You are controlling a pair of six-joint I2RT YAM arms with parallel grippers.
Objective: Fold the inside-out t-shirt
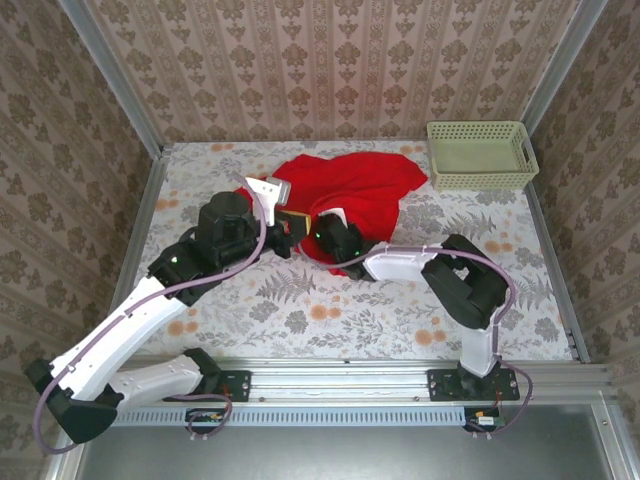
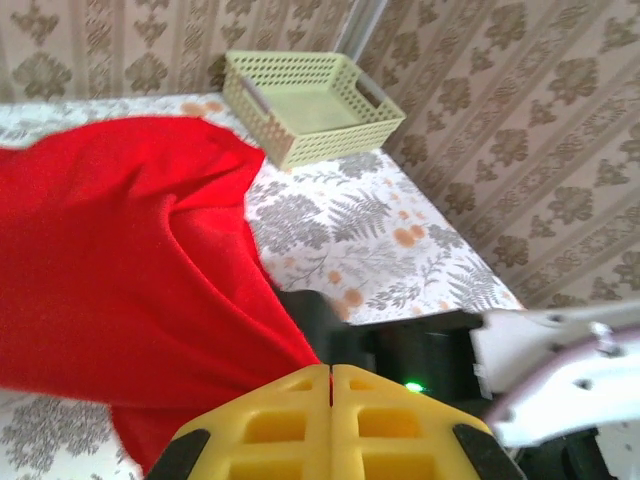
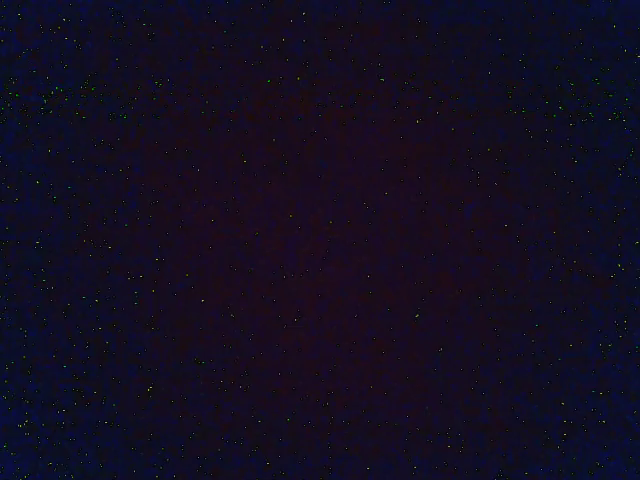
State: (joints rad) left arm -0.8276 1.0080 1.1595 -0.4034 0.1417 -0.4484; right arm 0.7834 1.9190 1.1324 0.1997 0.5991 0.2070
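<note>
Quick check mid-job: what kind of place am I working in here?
Likely a mock-home test booth, not a real room: wallpapered panels in metal framing, a table under a floral cloth, and a metal mounting rail along the near edge.

A red t-shirt (image 1: 355,185) lies bunched toward the back of a flower-patterned table (image 1: 330,315), with a pale green basket (image 1: 481,181) just beside it in the back right corner. The left gripper (image 1: 292,220) and right gripper (image 1: 322,226) are both over the shirt's near edge, the left one high and the right one low over the tabletop.
</note>
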